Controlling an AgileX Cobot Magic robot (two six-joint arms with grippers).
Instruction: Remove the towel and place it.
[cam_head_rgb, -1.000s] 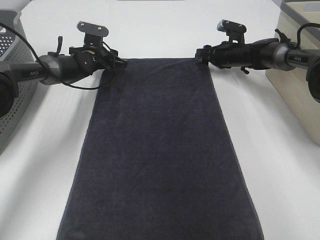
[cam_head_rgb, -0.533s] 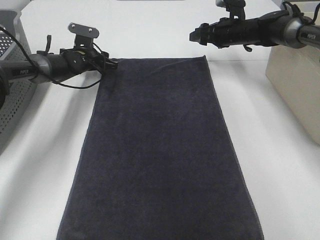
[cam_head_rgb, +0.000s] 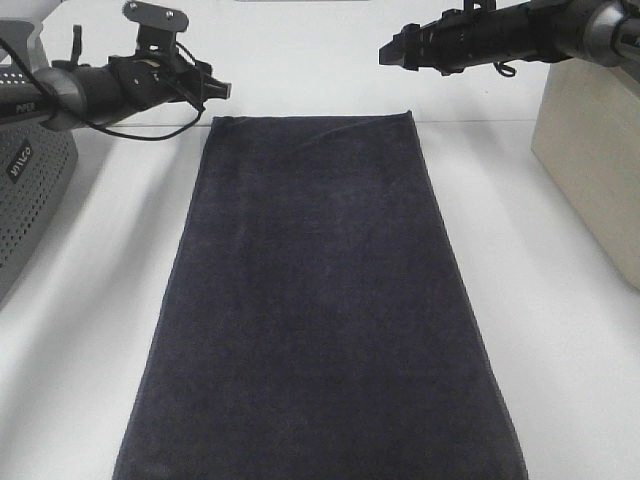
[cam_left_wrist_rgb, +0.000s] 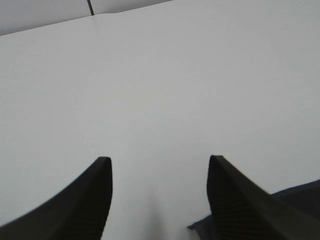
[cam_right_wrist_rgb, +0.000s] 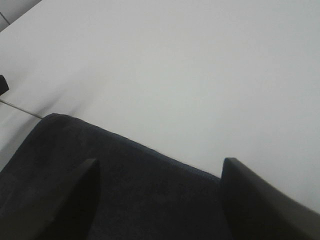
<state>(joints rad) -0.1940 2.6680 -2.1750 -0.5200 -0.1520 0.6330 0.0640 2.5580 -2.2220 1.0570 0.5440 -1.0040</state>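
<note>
White tabletop (cam_head_rgb: 560, 330) fills the frame, and the towel (cam_head_rgb: 320, 310) lies flat down its centre, running from the upper middle to the bottom edge. A grey basket (cam_head_rgb: 30, 200) sits at the left edge, a beige box (cam_head_rgb: 590, 170) at the right. Soft and limp, the towel should sag and fold when lifted, so its two far corners look like the best holds. The left gripper (cam_left_wrist_rgb: 159, 200) at upper left and right gripper (cam_right_wrist_rgb: 157, 200) at upper right hover with jaws spread apart, holding nothing.
</note>
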